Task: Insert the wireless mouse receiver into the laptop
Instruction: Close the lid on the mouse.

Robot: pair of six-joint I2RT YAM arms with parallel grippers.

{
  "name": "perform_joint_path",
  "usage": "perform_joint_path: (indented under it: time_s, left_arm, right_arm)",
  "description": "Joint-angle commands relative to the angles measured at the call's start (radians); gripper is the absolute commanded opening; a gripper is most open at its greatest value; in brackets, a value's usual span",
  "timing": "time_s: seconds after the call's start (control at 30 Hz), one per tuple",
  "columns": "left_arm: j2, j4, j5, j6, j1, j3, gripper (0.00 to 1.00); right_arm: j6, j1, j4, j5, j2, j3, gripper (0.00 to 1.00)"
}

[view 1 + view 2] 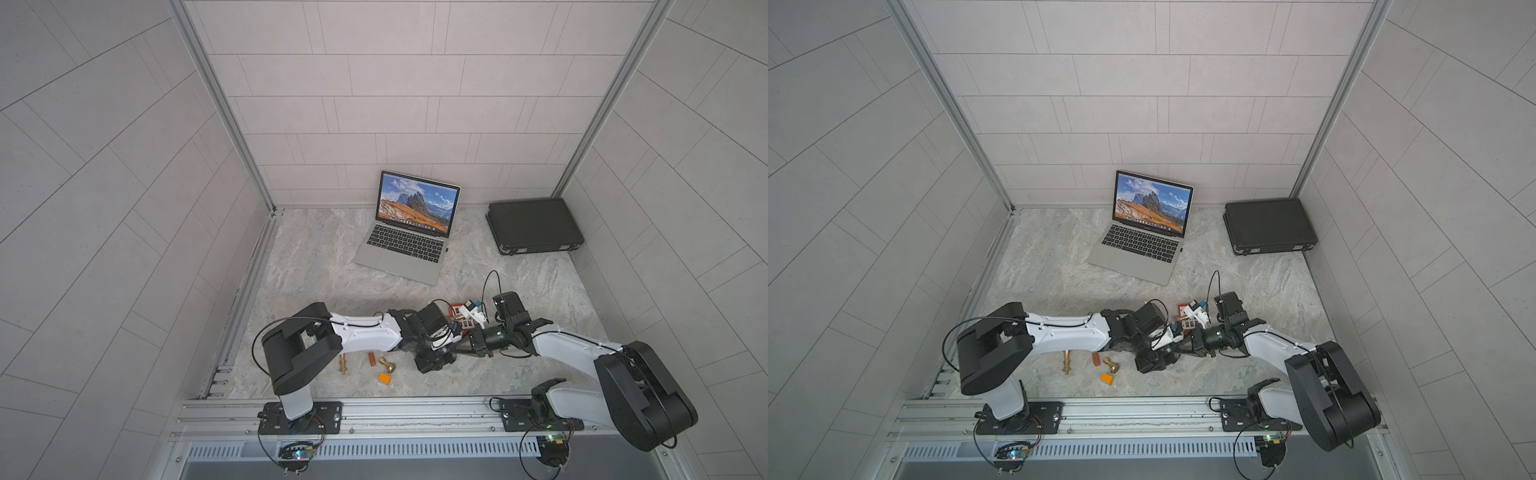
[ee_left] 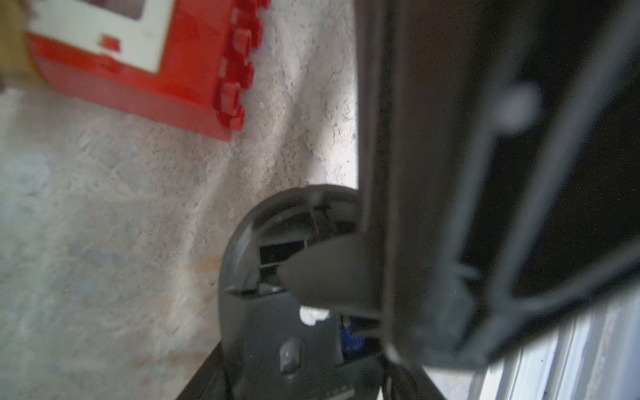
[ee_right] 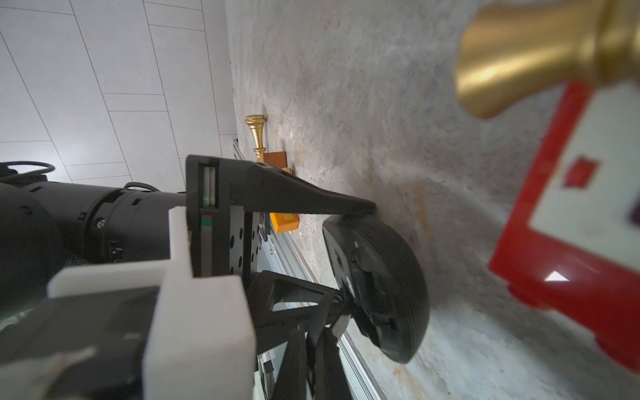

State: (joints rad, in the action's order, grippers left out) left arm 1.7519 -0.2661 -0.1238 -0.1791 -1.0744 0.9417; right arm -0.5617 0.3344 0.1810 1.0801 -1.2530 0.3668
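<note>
The open silver laptop (image 1: 409, 245) (image 1: 1144, 245) stands at the back of the table in both top views. A tiny dark stub (image 1: 447, 250) (image 1: 1181, 250), apparently the wireless mouse receiver, juts from its right edge. Near the front, my left gripper (image 3: 356, 254) (image 1: 444, 353) is shut on the black mouse (image 3: 394, 287), which is tipped on its side with its open side showing. My right gripper (image 3: 341, 317) (image 1: 463, 348) is shut, pinching the lower edge of the thin black mouse cover (image 3: 332, 249) (image 2: 277, 225) against the mouse. The left wrist view is mostly blocked by the right gripper's body.
A red-and-white toy block (image 1: 461, 318) (image 2: 145, 69) and a brass piece (image 3: 519, 59) lie just behind the grippers. Other brass pieces (image 1: 389, 365) (image 1: 343, 365), an orange block (image 1: 385, 379) and a brown block (image 1: 372, 359) sit front left. A black case (image 1: 534, 224) lies back right.
</note>
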Motion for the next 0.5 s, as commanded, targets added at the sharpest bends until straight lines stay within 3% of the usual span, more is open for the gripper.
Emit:
perform_joint_path:
  time_s: [0.0,0.47]
  left_arm:
    - [0.063,-0.087,-0.073,-0.034,-0.005,-0.047,0.5]
    - [0.082,-0.096,-0.085,-0.036,-0.002,-0.035,0.48]
  right_arm:
    - [0.065,0.001,0.047,-0.08,0.016,0.028,0.0]
    - [0.056,-0.007,0.017,-0.113,0.057,0.027,0.0]
